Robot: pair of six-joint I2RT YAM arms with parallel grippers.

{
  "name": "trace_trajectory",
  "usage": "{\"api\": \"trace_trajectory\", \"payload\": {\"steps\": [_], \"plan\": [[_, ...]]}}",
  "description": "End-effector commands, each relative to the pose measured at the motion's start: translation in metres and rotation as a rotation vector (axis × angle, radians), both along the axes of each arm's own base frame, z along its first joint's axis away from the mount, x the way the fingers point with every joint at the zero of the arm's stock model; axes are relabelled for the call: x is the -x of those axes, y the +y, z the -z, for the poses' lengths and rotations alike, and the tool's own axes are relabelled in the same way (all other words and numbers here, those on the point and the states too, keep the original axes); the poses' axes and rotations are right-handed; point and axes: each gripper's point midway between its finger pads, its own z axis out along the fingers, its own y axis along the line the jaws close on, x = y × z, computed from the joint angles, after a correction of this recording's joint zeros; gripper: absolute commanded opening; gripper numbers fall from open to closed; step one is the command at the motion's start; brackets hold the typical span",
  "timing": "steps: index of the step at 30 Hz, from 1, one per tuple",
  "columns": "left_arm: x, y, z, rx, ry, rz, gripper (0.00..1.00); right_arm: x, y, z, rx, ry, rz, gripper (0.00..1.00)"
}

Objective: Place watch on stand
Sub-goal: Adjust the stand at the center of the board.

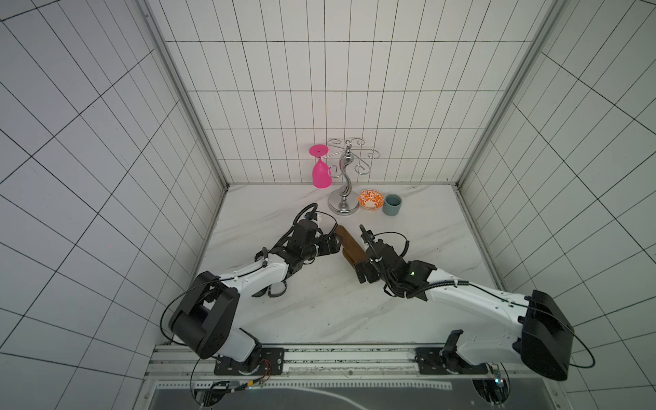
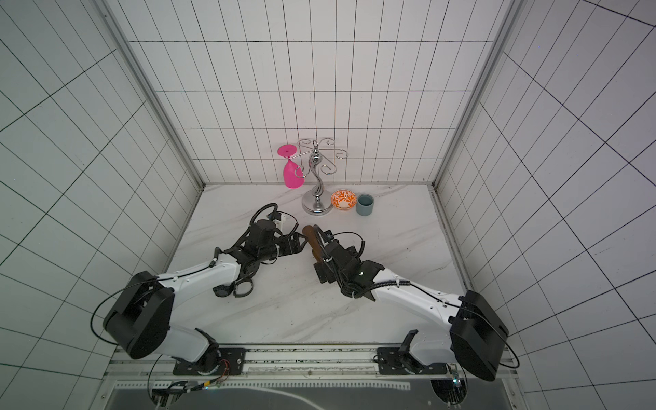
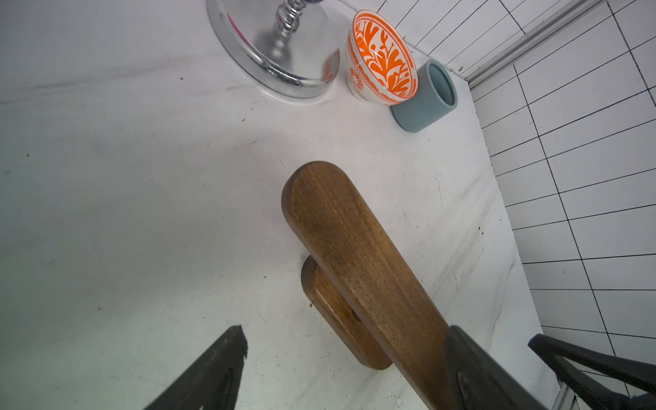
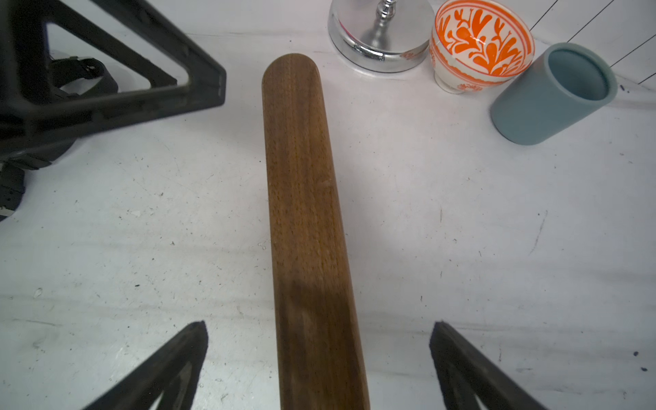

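Lying on the white marble tabletop (image 1: 319, 312), the black watch (image 2: 234, 289) sits well apart from the stand (image 2: 311, 239), off to the left arm's side of it. It is tucked beside the left forearm (image 2: 198, 277) and partly hidden under it in a top view (image 1: 277, 291). No gripper touches the watch, and it is not on the stand.

The stand is a long brown bar on a shorter oval base (image 3: 340, 319), and it stands upright on the tabletop between the two grippers.

The left gripper (image 3: 348, 335) hangs at the stand's left flank with its jaws spread wide and nothing clamped. In the left wrist view one finger (image 3: 479, 372) overlaps the bar, and I cannot tell whether it touches. From the right wrist view a finger of that gripper (image 4: 142, 71) ends just beside the bar's far end, with a sliver of tabletop showing between them.

The right gripper (image 4: 319, 330) hovers over the stand's near end. Its jaws are fully apart, one on each side of the bar and clear of it, holding nothing.

Beyond the stand's far end stand a chrome glass rack (image 1: 344, 177) with a pink wine glass (image 1: 321, 174) hanging upside down, an orange-patterned bowl (image 1: 370, 199) and a blue-grey cup (image 1: 392, 205).
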Motion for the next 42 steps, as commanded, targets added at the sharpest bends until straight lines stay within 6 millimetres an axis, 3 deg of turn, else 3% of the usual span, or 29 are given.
{"api": "trace_trajectory", "payload": {"steps": [1,4,10,15,27,38,42], "plan": [[-0.016,0.003,0.001,-0.038,-0.015,-0.006,0.87,0.009,-0.023,0.038,0.126,0.072,0.044,1.0],[-0.028,0.004,0.004,-0.047,-0.01,-0.013,0.89,0.008,-0.034,0.044,0.162,0.08,0.112,0.99],[-0.044,-0.006,0.01,-0.064,-0.003,0.005,0.92,0.015,-0.037,0.056,0.161,0.114,0.11,1.0],[-0.049,-0.015,0.019,-0.061,0.019,0.025,0.89,0.008,-0.061,0.061,0.18,0.122,0.206,1.0],[-0.037,-0.021,0.046,-0.091,0.101,0.034,0.74,-0.024,-0.091,0.059,0.167,0.107,0.343,0.99],[-0.027,-0.021,0.044,-0.095,0.091,0.046,0.74,-0.047,-0.115,0.061,0.167,0.1,0.427,0.99],[-0.025,-0.025,0.045,-0.09,0.093,0.05,0.72,-0.062,-0.113,0.057,0.136,0.083,0.439,0.99]]}}
